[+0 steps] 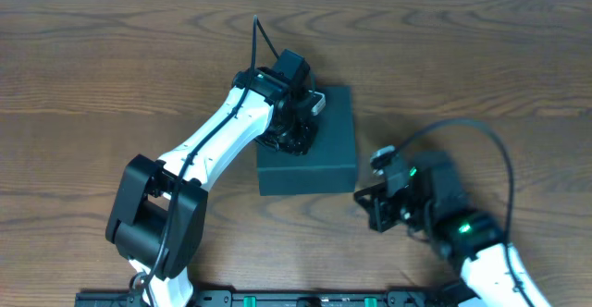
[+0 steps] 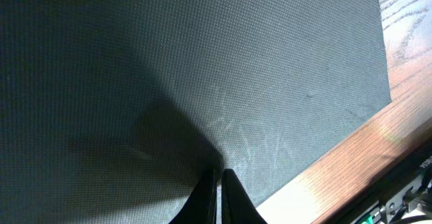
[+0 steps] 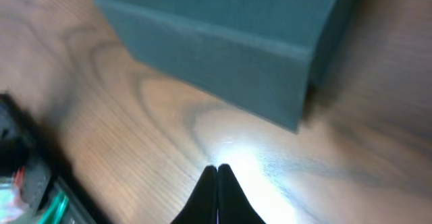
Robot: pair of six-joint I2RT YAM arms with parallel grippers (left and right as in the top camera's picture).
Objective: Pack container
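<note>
The container [image 1: 324, 154] is a dark green-black square box with its lid down, in the middle of the wooden table. My left gripper [image 1: 298, 141] is shut and empty, its fingertips [image 2: 221, 173] right above or on the lid [image 2: 202, 69] near the box's left part. My right gripper [image 1: 375, 210] is shut and empty, low over the table to the right front of the box. In the right wrist view its closed fingertips [image 3: 218, 166] point at the box's near corner [image 3: 223, 62], a short gap away.
The wooden table [image 1: 111, 76] stretches around the box. A dark rail with green parts [image 1: 277, 298] runs along the front edge; it also shows in the right wrist view [image 3: 27, 183]. No snack packets are in view.
</note>
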